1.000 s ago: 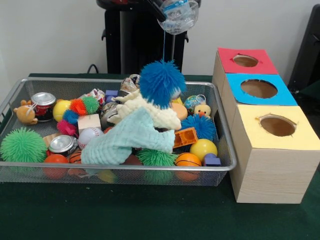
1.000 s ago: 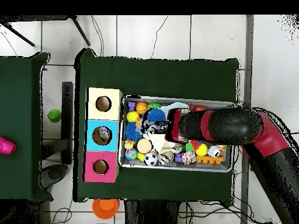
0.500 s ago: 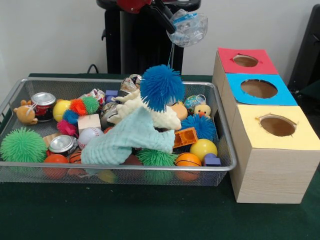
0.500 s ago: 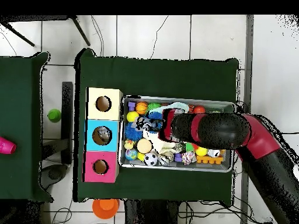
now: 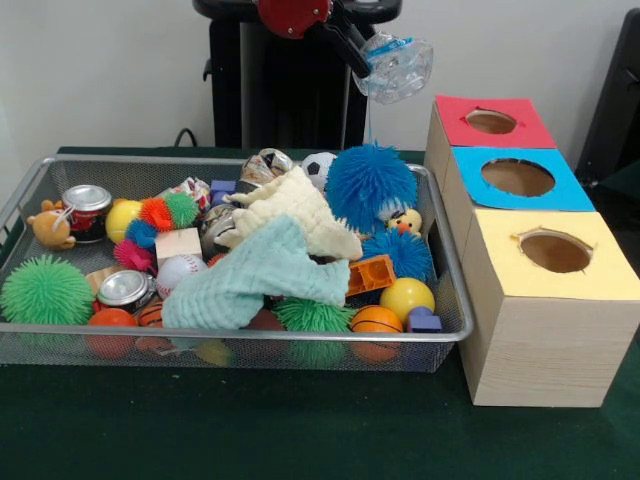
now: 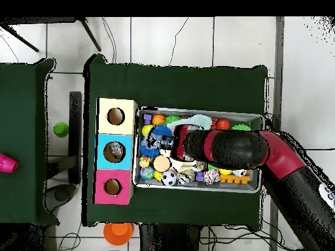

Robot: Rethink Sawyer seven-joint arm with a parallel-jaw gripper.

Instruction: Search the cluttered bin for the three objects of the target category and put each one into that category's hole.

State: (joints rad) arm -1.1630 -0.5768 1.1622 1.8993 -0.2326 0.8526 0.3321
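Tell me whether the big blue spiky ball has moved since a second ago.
Yes. The blue spiky ball has swung toward the wooden box, away from the cream cloth.

A crumpled clear plastic bottle (image 5: 394, 66) is held high at the top of the frame by the gripper (image 5: 352, 50), above the far right corner of the wire-mesh bin (image 5: 452, 290). A blue spiky ball (image 5: 370, 185) hangs below the bottle on a thin string. It sits just above the yellow duck (image 5: 405, 221) (contact cannot be confirmed). To the right stands a row of three boxes: red hole (image 5: 491, 121), blue hole (image 5: 517, 177), yellow hole (image 5: 555, 251). A mint cloth (image 5: 255, 275) lies across the clutter.
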